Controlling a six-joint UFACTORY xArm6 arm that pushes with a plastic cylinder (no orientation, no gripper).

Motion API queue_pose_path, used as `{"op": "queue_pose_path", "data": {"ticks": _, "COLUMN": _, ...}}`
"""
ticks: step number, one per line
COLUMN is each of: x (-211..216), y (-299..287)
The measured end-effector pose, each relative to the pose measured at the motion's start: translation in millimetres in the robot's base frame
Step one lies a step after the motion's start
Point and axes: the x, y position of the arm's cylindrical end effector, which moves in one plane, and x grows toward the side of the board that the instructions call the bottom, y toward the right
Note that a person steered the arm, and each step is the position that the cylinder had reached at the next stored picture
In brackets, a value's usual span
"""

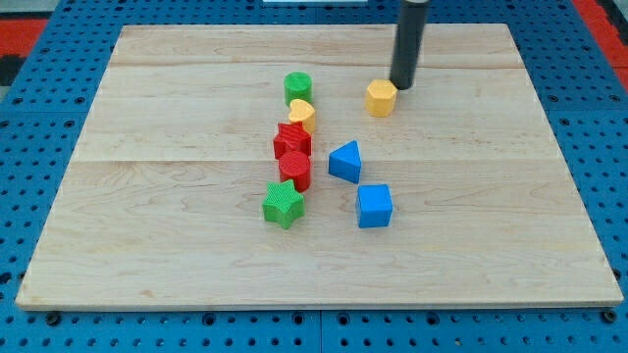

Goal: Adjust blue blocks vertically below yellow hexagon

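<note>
My tip [401, 85], a bare rod holding nothing, rests just right of the yellow hexagon [381, 98], with the blue triangle [345, 161] and blue cube [374, 206] below it, so a careless sweep down could nudge the hexagon off line.

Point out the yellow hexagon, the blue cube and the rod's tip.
yellow hexagon [381, 97], camera view, top face.
blue cube [374, 206], camera view, front face.
my tip [401, 86], camera view, rod's very end.
</note>
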Motion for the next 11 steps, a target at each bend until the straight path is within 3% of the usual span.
{"op": "queue_pose_path", "data": {"ticks": 3, "x": 18, "y": -55}}
{"op": "queue_pose_path", "data": {"ticks": 4, "x": 30, "y": -35}}
{"op": "queue_pose_path", "data": {"ticks": 5, "x": 118, "y": 21}}
{"op": "queue_pose_path", "data": {"ticks": 6, "x": 188, "y": 23}}
{"op": "queue_pose_path", "data": {"ticks": 11, "x": 214, "y": -60}}
